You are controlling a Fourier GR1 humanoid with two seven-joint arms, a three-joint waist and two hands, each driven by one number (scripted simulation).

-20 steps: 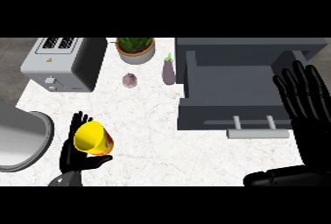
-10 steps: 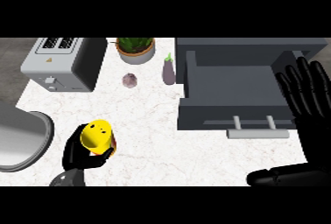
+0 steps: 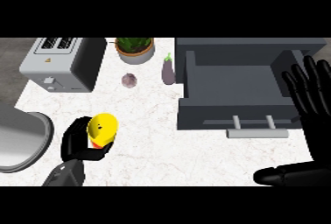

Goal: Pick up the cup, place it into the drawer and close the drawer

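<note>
No legible text; one tiny unreadable mark [image 3: 48, 61] atop the toaster [image 3: 59, 70].

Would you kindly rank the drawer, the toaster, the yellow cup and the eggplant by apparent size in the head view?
1. drawer
2. toaster
3. yellow cup: held in the left hand, it may be nearer the camera
4. eggplant

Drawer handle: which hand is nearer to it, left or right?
Right. The right hand is open just right of the drawer handle; the left hand, curled round the yellow cup, is far to the handle's left.
</note>
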